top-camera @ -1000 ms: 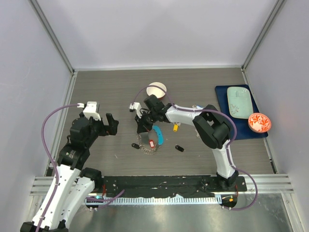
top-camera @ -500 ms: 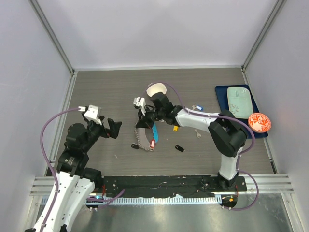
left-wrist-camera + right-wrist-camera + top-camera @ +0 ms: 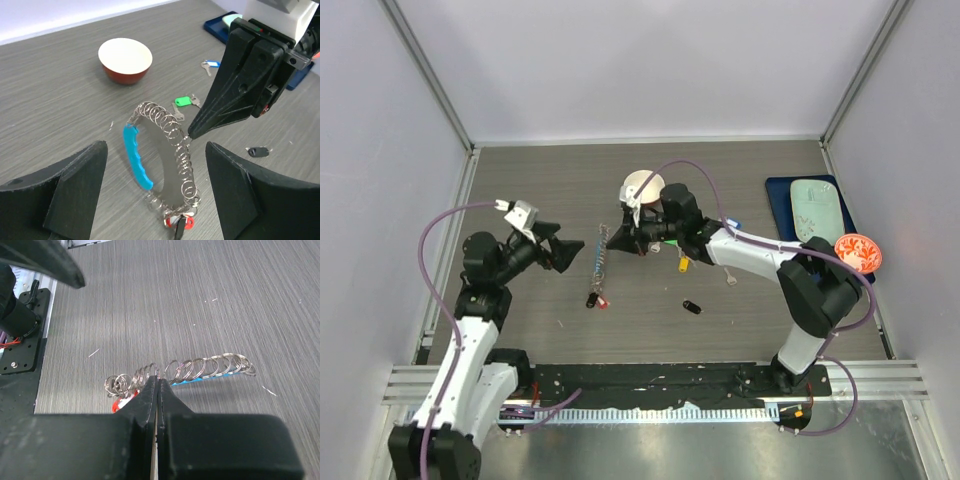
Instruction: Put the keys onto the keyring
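right gripper (image 3: 157,385): clenched on the keyring (image 3: 175,140), fingertips pinching the coiled wire partway along the loop
keyring: hangs tilted from that pinch, upper part off the table (image 3: 520,190); blue tag (image 3: 136,157) on the side away from the fingers
keys on ring: red-tagged key (image 3: 604,302) and hanging black-tagged key (image 3: 590,300) at the low end, down at the table; contact unclear
left gripper (image 3: 570,250): released, jaws wide, nothing between them, facing the keyring, near but apart
loose keys: green-tagged key (image 3: 184,101), yellow-tagged key (image 3: 684,265), blue-tagged key (image 3: 210,64), loose black-tagged key (image 3: 692,307), all flat on the table right of the keyring
bowl (image 3: 125,57): white inside, reddish outside, upright behind the keyring
far right: blue mat (image 3: 782,200) with pale green tray (image 3: 815,208) and red patterned bowl (image 3: 857,253)
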